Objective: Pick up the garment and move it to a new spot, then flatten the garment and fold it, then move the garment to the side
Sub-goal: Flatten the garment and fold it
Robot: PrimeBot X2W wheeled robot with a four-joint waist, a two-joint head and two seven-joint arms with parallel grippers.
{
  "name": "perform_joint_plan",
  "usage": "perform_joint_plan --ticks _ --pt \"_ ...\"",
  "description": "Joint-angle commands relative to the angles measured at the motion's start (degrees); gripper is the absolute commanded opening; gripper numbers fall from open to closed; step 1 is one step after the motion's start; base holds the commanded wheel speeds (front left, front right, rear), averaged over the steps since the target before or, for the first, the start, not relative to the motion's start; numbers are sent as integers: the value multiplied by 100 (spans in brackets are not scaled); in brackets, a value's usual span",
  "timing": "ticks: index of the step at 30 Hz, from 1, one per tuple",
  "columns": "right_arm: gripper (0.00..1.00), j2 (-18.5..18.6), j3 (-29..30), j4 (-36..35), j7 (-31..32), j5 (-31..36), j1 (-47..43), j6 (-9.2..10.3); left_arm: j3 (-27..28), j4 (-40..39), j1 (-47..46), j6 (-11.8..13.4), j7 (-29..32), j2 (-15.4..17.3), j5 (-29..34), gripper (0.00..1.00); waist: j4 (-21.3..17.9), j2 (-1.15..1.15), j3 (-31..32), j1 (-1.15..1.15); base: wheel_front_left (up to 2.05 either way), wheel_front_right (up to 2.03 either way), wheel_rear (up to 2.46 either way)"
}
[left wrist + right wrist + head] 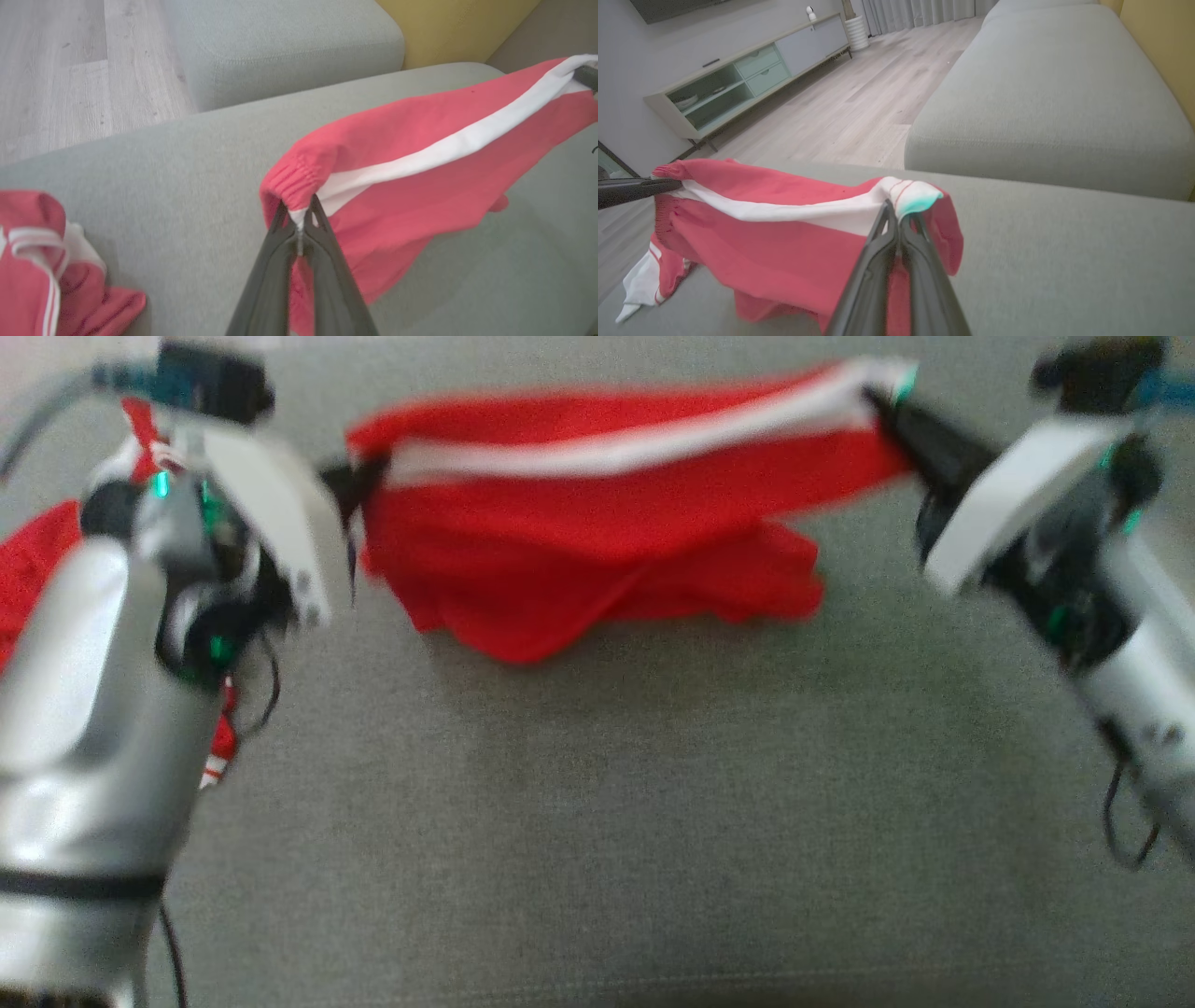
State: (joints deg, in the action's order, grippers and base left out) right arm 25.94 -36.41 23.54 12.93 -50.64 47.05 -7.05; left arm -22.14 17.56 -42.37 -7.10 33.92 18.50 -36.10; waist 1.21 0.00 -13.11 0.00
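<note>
Grip: left gripper clenched on the garment's elastic end; right gripper pinching the opposite white-striped end | red garment: strung nine-to-three o'clock between them, lower folds sagging toward grey sofa seat | why: probably tensioned for flattening

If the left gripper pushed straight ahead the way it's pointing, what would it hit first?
The red garment: the left gripper is shut on its elastic hem. Past that fold, likely the grey sofa seat, though depth is unclear.
</note>
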Motion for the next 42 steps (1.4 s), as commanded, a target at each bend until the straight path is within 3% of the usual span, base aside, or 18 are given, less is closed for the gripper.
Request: perform_joint_plan --ticks 1,6,12,20,24,29,36,42 --pt "0 87 -19 -98 -49 -101 331 -44 170 -21 -520 -20 -50 127 69 0 -56 0 -323 0 0 0 0" --pt "0 172 -157 364 -317 -420 1440 -44 -1 925 -1823 -32 -345 -233 104 0 -88 0 -771 0 0 0 0" --pt "0 302 -279 805 -961 -588 2714 -44 78 1835 -3319 -36 -1188 -609 78 0 -134 0 -1178 0 0 0 0" --pt "0 490 -742 1184 -1631 -628 3763 -44 -186 2742 -4499 -37 -1864 -799 13 0 -238 0 -1427 0 0 0 0" --pt "0 542 -1138 1223 -1724 -719 3626 -44 -484 2911 -4370 -38 -1988 -840 -217 0 -279 0 -1447 0 0 0 0" --pt "0 678 -1937 1209 -1878 -922 2865 -44 -1419 2849 -3509 -38 -1976 -656 -666 0 -357 0 -1271 0 0 0 0" --pt "0 959 -2907 1068 -1841 -1344 1737 -44 -2430 2155 -2109 -38 -1581 36 -1711 0 -457 0 -607 0 0 0 0" --pt "0 1283 -3422 593 -1435 -1780 1020 -44 -2967 1270 -1179 -38 -1094 612 -2579 0 -478 0 185 0 0 0 0"
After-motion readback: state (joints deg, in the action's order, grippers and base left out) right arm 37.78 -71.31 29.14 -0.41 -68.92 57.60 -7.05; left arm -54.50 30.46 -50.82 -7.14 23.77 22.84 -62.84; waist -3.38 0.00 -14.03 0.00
